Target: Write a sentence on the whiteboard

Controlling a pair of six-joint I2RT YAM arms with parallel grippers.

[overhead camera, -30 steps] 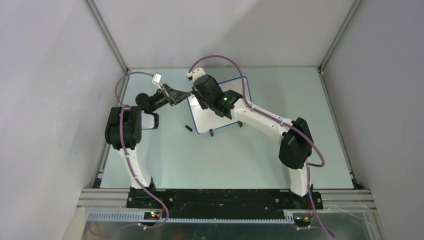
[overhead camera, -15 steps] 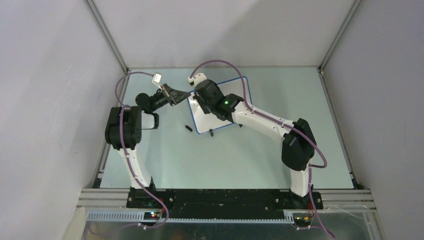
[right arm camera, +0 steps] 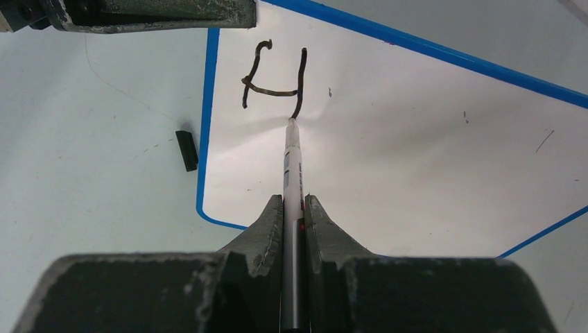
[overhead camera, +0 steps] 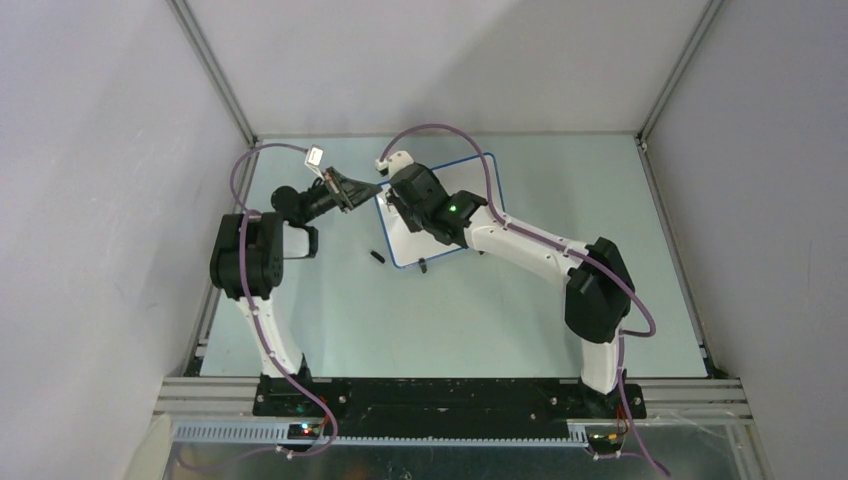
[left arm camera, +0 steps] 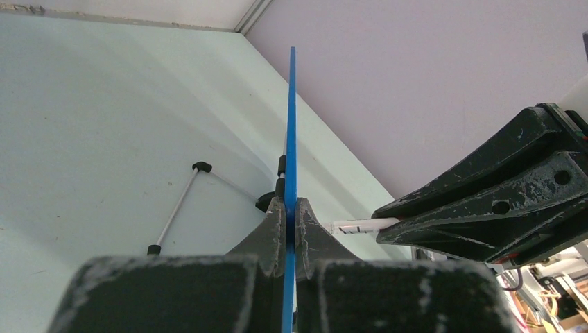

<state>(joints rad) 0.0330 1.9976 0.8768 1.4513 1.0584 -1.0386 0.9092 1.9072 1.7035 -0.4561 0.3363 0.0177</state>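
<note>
The whiteboard (right arm camera: pixel 416 152), white with a thin blue frame, stands tilted at the middle back of the table (overhead camera: pixel 402 243). My left gripper (left arm camera: pixel 290 202) is shut on its blue left edge (left arm camera: pixel 291 125). My right gripper (right arm camera: pixel 294 201) is shut on a slim black-and-white marker (right arm camera: pixel 292 166). The marker's tip rests on the board at the foot of the right stroke of a black letter H (right arm camera: pixel 274 80). That H, near the board's upper left corner, is all of the sentence that shows. In the top view my right wrist covers most of the board.
A small black marker cap (right arm camera: pixel 186 150) lies on the table just left of the board (overhead camera: pixel 377 257). The board's black clip foot (overhead camera: pixel 423 266) and a thin wire stand (left arm camera: pixel 177 208) sit by its lower edge. Grey walls enclose the table.
My right wrist has shifted slightly toward the near side over the board with the marker. The left arm and the board have stayed put.
</note>
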